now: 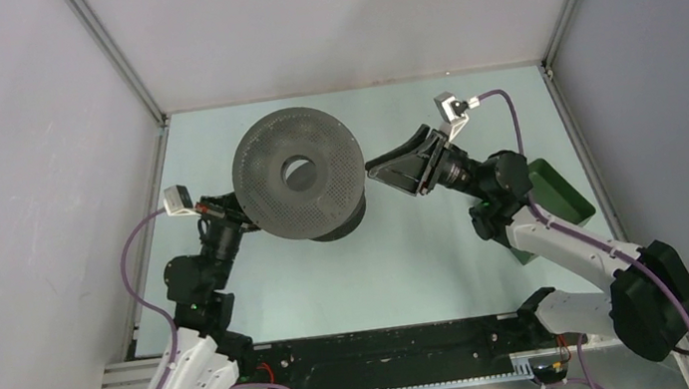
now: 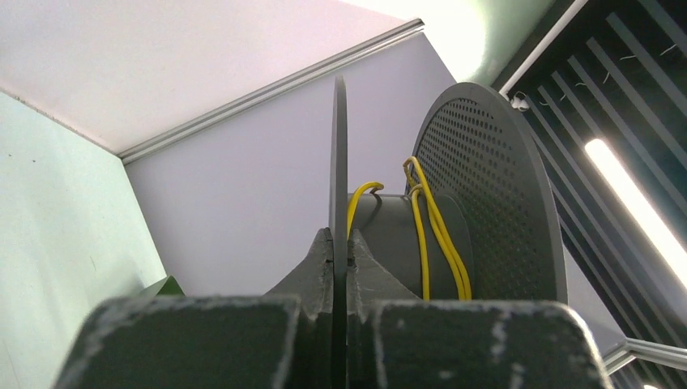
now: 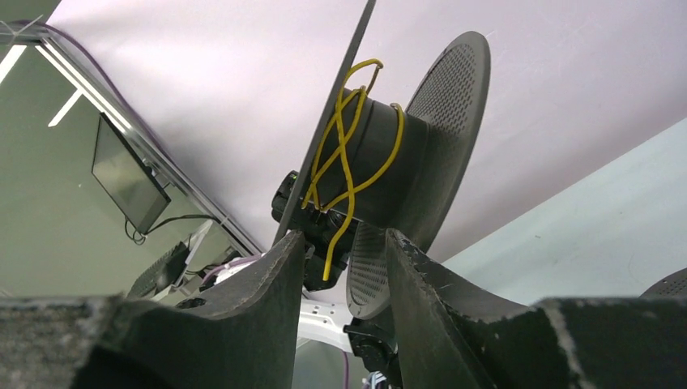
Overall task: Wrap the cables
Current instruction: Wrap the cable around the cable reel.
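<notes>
left claw (image 2: 339,253) pinched shut on the rim of the spool (image 2: 494,203), holding it. yellow cable (image 3: 344,162) lies wound on the hub (image 3: 385,154), loose end dangling just ahead of the right claw (image 3: 344,251), jaws apart, empty. likely next: catch and tuck that end.

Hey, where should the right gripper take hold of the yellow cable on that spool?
Probably the loose tail of the yellow cable, trailing free off the hub, clear of the crossed turns. Come in from the rim, between the flanges of the spool, with the right gripper open and its jaws either side of the strand. The left gripper clamps the thin flange.
</notes>
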